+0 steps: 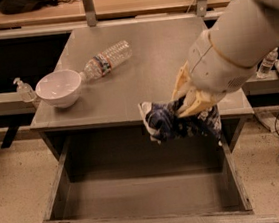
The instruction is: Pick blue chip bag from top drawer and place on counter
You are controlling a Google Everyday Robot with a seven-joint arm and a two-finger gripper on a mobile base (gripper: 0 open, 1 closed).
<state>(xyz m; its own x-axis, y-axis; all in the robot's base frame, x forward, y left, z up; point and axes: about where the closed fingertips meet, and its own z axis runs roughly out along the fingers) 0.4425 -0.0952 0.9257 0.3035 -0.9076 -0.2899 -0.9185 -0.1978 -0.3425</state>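
The blue chip bag (173,122), crumpled navy foil with white edges, hangs in my gripper (191,102), which is shut on its top. The bag is lifted clear of the top drawer (139,194) and hangs level with the front edge of the counter (148,57), right of centre. The drawer stands pulled fully open below, with nothing lying in it. My large white arm comes in from the upper right and covers part of the counter's right side.
A white bowl (59,88) sits at the counter's left front. A clear plastic water bottle (104,61) lies on its side behind the bowl. A pale wood bench (117,3) with metal posts runs along the back. Cables lie on the floor at right.
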